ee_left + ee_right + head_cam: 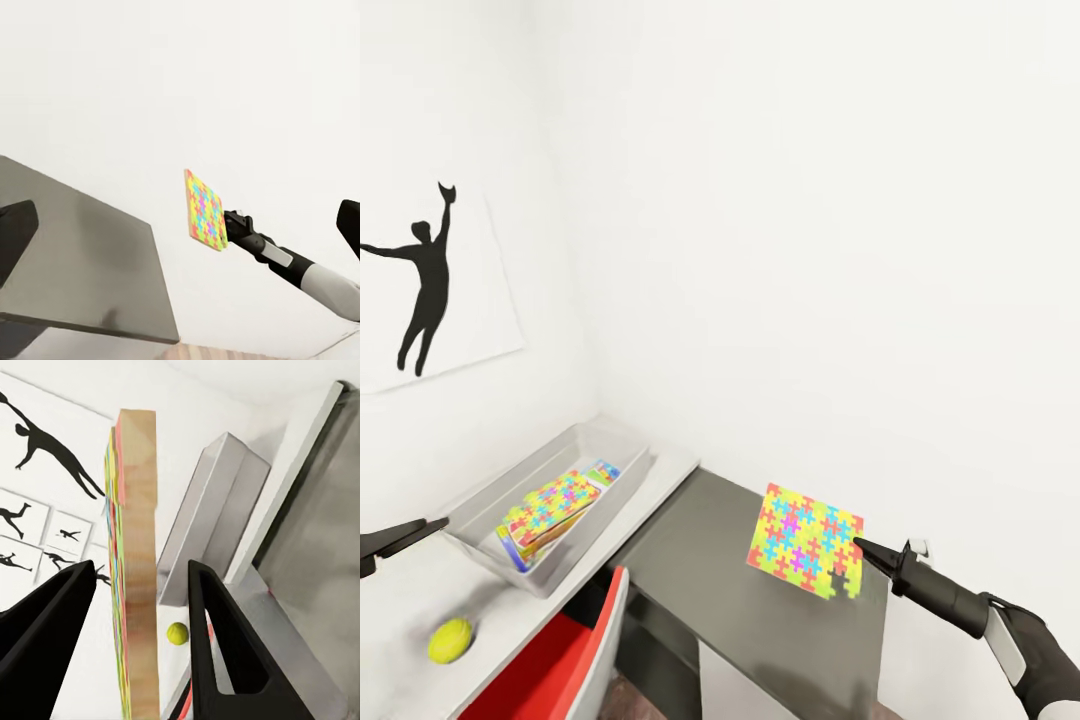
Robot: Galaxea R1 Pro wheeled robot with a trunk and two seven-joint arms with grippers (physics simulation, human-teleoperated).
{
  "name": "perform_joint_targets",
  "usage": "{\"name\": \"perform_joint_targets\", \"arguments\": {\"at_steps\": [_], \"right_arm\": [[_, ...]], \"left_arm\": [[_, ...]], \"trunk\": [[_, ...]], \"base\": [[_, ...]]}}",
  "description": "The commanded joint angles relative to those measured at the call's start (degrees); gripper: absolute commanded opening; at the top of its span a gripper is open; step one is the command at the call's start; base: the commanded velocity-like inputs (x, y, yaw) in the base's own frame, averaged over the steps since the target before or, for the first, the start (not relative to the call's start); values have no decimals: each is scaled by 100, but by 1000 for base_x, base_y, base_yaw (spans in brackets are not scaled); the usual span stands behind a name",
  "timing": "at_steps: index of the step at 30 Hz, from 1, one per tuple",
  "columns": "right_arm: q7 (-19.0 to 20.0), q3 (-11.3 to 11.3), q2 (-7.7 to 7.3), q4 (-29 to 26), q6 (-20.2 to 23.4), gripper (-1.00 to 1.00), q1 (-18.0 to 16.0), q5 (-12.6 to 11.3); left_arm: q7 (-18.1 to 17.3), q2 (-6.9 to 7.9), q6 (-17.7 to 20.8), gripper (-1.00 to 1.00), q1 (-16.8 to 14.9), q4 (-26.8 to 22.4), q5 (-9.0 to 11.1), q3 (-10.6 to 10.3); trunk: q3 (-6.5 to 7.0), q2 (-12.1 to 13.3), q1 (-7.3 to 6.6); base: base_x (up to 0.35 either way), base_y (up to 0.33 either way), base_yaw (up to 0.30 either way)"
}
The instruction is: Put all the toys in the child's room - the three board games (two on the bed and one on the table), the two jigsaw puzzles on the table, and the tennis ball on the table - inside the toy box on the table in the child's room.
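A puzzle (806, 540) is held on edge, clear of the surface (780, 610), by the right gripper (860, 546), whose jaws are closed on its right edge. The toy box (622, 478) lies to the left and slightly farther off, on the higher pale section, with games already inside. A leftward carry with the slab laid flat is judged to be needed. The left gripper (420, 528) is seen beside the box; its jaws are parted. The ball (450, 640) rests near the box.
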Motion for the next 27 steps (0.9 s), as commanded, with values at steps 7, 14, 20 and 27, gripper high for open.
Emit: {"name": "perform_joint_targets", "arguments": {"at_steps": [7, 14, 20, 27], "right_arm": [[11, -8, -8, -4, 50, -100, -2, -20], [5, -7, 0, -4, 50, -100, -2, -17], [3, -8, 3, -4, 50, -100, -2, -13], [-3, -9, 3, -4, 50, -100, -2, -13]], "left_arm": [[-29, 0, 61, 100, -2, 3, -11, -2], [-29, 0, 61, 100, -1, 3, -11, 5], [-29, 0, 61, 100, -1, 3, -11, 7], [-29, 0, 61, 100, -1, 3, -11, 14]], "trunk": [[16, -7, 4], [40, -7, 4], [61, -7, 4], [85, -7, 4]], "base": [[196, 140, 273], [38, 19, 274], [2, 1, 273], [-33, 28, 273]]}}
